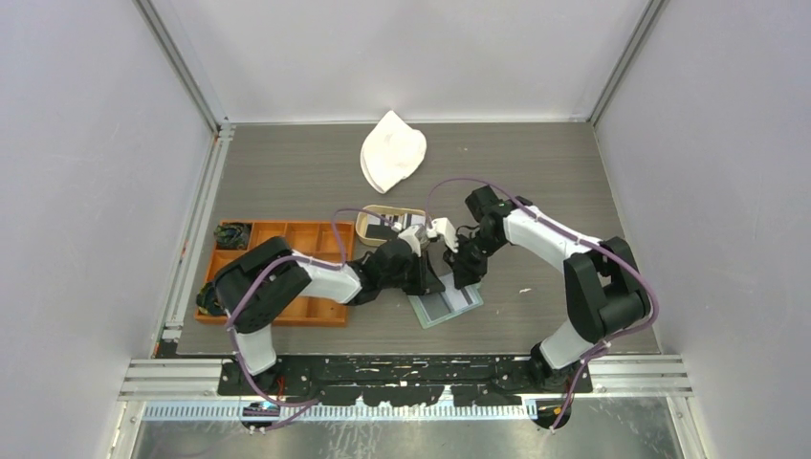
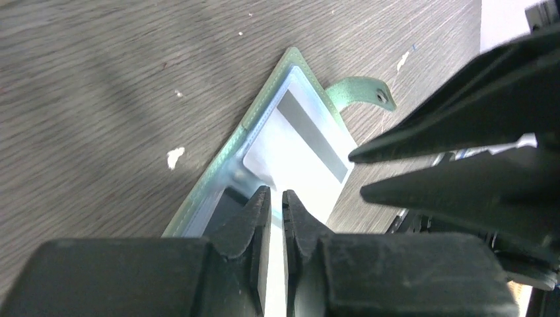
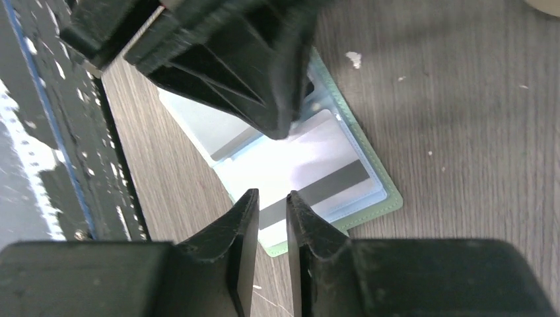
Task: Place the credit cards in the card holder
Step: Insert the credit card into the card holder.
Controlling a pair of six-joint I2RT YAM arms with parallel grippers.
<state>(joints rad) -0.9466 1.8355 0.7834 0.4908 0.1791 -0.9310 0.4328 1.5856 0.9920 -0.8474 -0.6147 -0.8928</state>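
Note:
The sage-green card holder [image 1: 449,306] lies open on the table, its snap tab [image 2: 362,91] sticking out. A white credit card [image 2: 298,155] with a grey stripe sits partly in a clear pocket and shows again as the card [image 3: 317,173] in the right wrist view. More credit cards [image 1: 400,228] lie in the oval tan tray. My left gripper [image 2: 277,197] hovers just over the white card, its jaws a narrow slit apart with nothing between them. My right gripper [image 3: 271,200] stands over the holder's other edge, slightly open and empty, tips close to the left gripper [image 3: 277,125].
An oval tan tray [image 1: 365,226] stands just behind the holder. An orange compartmented tray [image 1: 296,239] lies to the left under the left arm. A white cloth [image 1: 392,153] lies at the back centre. The table's near edge with its black rail [image 3: 59,165] is close.

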